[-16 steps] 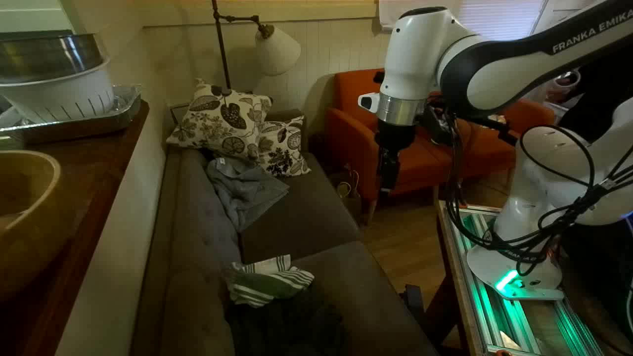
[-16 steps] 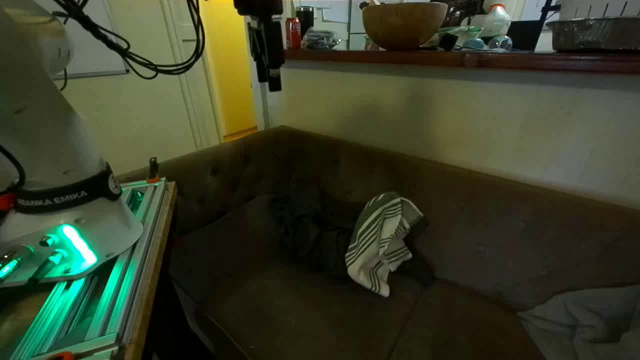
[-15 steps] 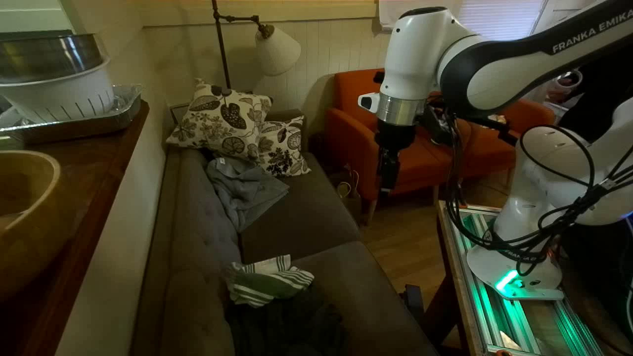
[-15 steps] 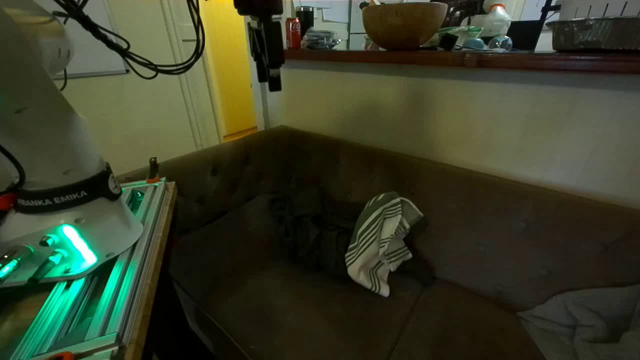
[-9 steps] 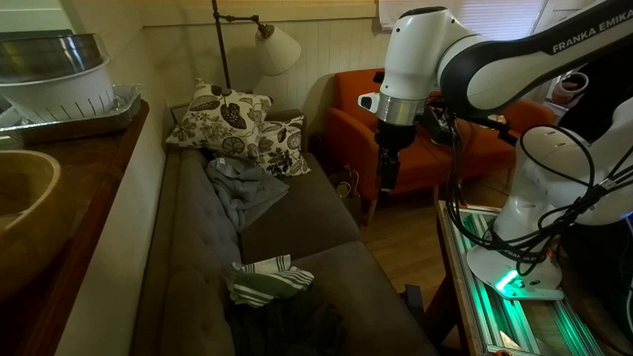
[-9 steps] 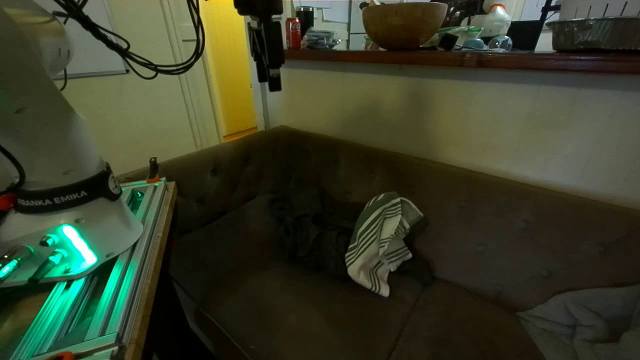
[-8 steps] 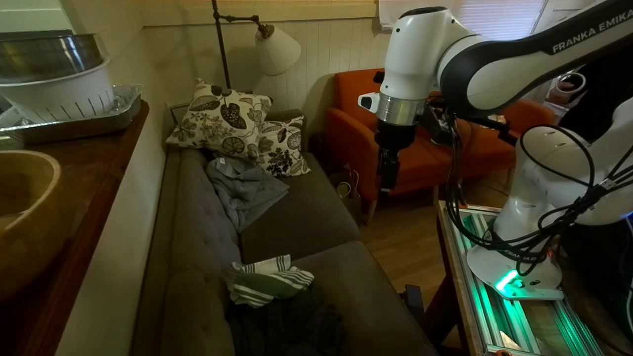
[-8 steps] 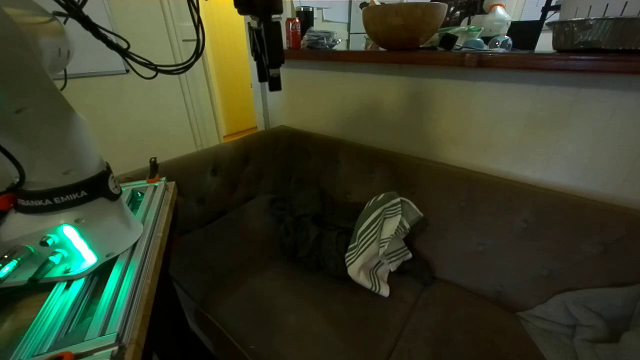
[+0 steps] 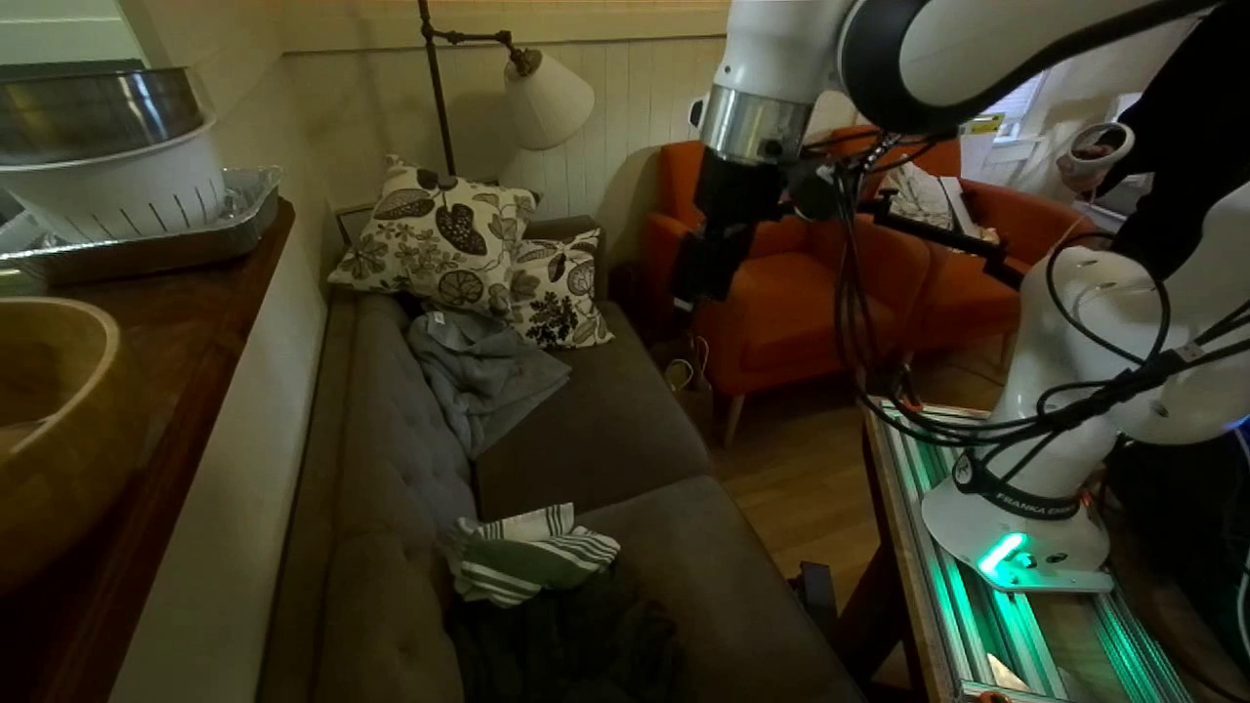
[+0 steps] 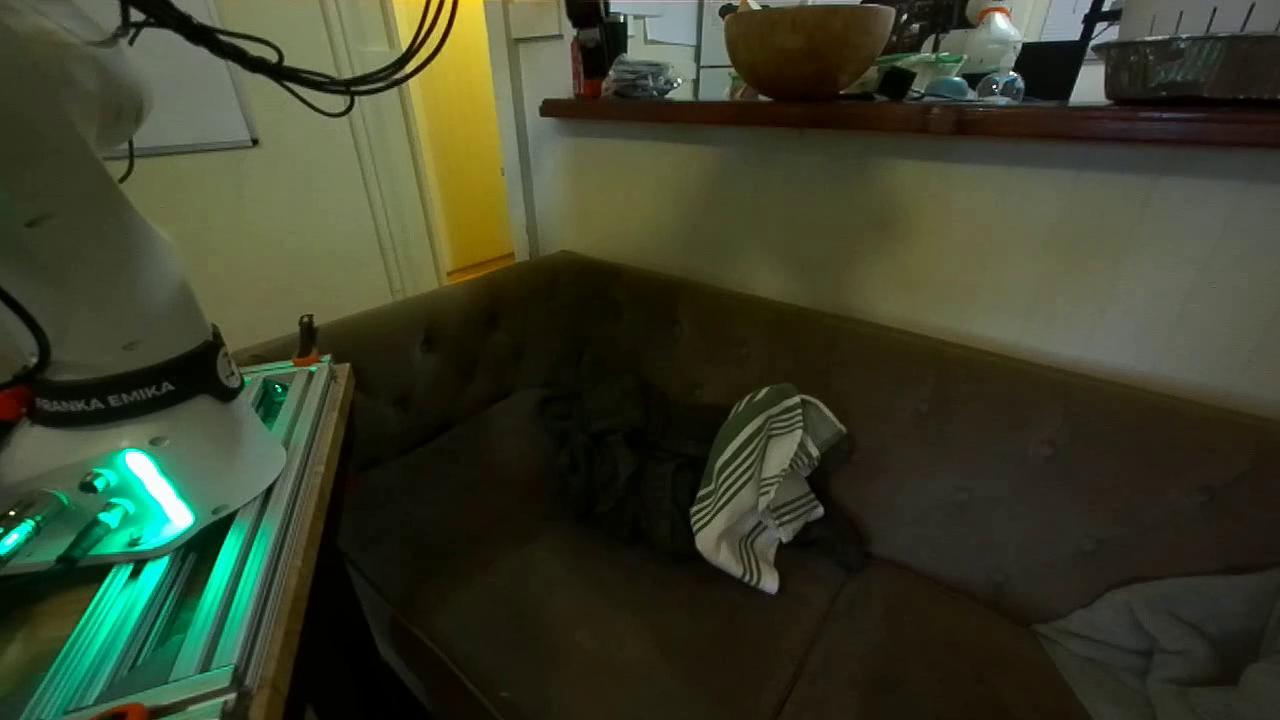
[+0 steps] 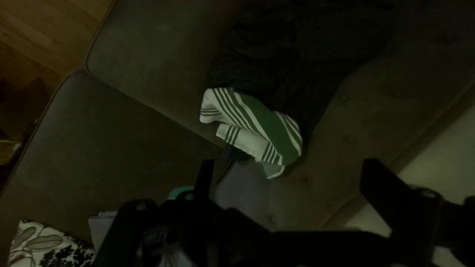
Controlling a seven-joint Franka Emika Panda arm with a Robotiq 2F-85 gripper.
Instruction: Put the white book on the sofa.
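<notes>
Grasping and placing both seem yet to come: the gripper (image 11: 288, 163) is empty, jaws wide apart, and the white book cannot be made out on the grey-brown fabric sofa (image 9: 615, 430) or surely elsewhere (pale objects (image 9: 916, 195) on an orange armchair (image 9: 977, 303) are too unclear).

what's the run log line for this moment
gripper open, holding nothing | sofa bears striped towel and dark cloth | white book not identifiable in these views | placement unconfirmed

The white arm (image 9: 962, 51) has a silver wrist ring (image 9: 754, 125), black cables (image 9: 1113, 389) and a black pincer (image 11: 289, 163)
</notes>
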